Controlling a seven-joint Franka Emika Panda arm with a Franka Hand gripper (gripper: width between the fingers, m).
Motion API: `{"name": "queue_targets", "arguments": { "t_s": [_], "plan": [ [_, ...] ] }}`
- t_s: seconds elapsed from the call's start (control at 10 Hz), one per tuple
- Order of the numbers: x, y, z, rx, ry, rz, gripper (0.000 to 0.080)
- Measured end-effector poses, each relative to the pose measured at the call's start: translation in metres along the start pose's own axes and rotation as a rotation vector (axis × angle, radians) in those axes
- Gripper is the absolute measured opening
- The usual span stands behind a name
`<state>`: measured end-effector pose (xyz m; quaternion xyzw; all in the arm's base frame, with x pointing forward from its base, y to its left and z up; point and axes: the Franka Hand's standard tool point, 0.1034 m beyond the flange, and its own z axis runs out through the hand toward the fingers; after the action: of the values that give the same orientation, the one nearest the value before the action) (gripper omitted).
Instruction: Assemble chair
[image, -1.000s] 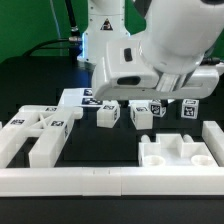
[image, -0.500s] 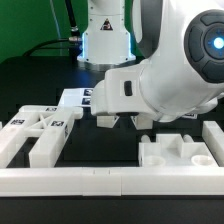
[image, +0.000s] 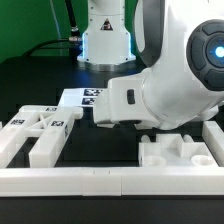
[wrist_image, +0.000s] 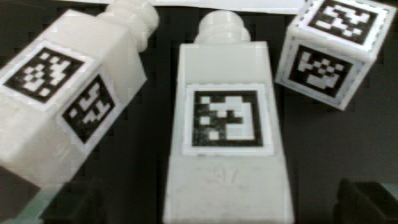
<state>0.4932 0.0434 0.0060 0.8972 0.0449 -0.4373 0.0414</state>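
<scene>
Jaws stand wide apart over the middle leg bar (wrist_image: 224, 68), black-and-white tag (wrist_image: 226, 124) showing.

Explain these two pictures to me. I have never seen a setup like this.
The big white machine is a robot arm building a chair from loose white plastic parts. One picture comes from a camera standing off the arm, the other from a camera on its wrist, looking down. On the black table lie a seat block, a back frame, small cubes and tagged leg bars. The gripper hangs open over the middle bar and holds nothing.
</scene>
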Motion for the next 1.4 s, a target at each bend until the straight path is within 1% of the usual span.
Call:
{"name": "queue_targets", "arguments": {
  "t_s": [0.1,0.2,0.3,0.4,0.8,1.0,1.1,1.2,1.3,1.4],
  "plan": [
    [0.0,0.0,0.0,0.0,0.0,0.0,0.0648],
    [0.0,0.0,0.0,0.0,-0.001,0.0,0.0528],
    [0.0,-0.001,0.001,-0.001,-0.002,-0.001,0.0388],
    [0.0,-0.002,0.001,-0.002,-0.002,-0.003,0.0288],
    [-0.001,-0.009,-0.002,-0.012,0.002,-0.014,0.0289],
    [-0.005,-0.009,-0.016,-0.011,0.012,-0.014,0.0289],
    [-0.012,-0.009,-0.027,-0.009,0.003,-0.013,0.0289],
    [-0.021,-0.01,-0.041,0.003,0.004,-0.012,0.0291],
    [-0.027,-0.008,-0.052,0.007,0.021,-0.009,0.0291],
    [-0.032,-0.006,-0.058,0.008,0.026,-0.02,0.0291]
  ]
}}
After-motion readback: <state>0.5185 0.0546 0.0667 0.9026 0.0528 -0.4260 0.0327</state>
